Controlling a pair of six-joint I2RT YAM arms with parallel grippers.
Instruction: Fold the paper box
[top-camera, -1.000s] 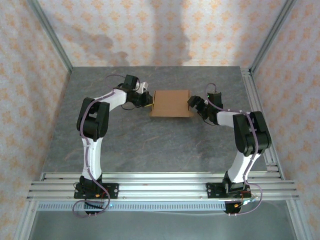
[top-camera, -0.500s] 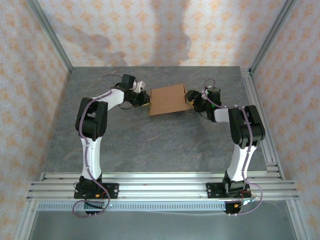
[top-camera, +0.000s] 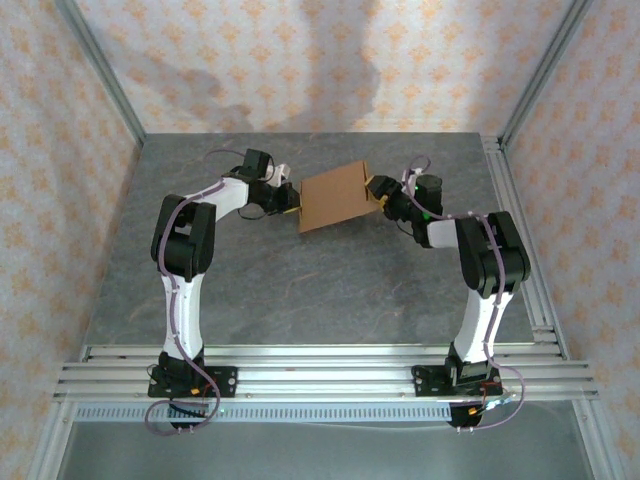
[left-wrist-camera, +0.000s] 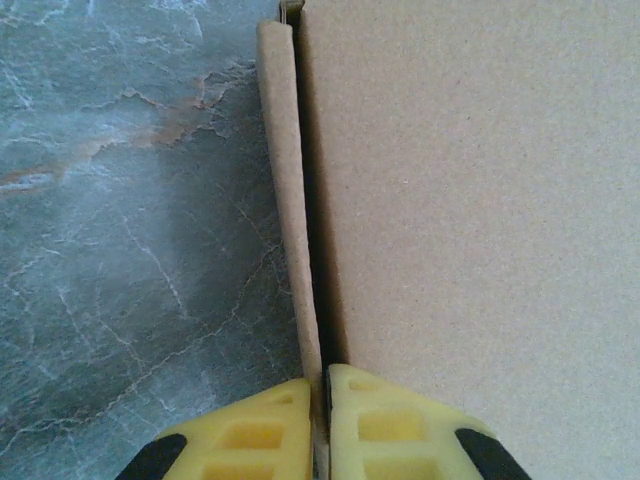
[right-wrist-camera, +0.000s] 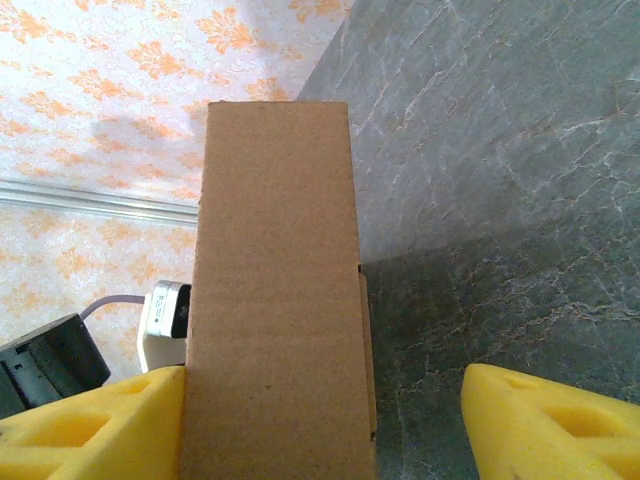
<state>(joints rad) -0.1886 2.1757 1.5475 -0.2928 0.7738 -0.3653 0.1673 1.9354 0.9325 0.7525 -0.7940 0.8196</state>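
- Top external: paper box (top-camera: 338, 197) sits toward 12 o'clock on the table (top-camera: 300, 290).
- We see left gripper (top-camera: 293, 208) clenched on its 9 o'clock edge.
- At its 3 o'clock, right gripper (top-camera: 381, 192) is released, jaws apart.

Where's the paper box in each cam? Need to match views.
Top external: the paper box, upper centre of the grey marble table.
Left wrist: fills the right half, edge flap pinched in the left gripper.
Right wrist: tall brown panel, centre-left.
Shared landmark: the grey marble table.

Left tool (left-wrist-camera: 318, 400) clamped; right tool (right-wrist-camera: 322, 425) agape
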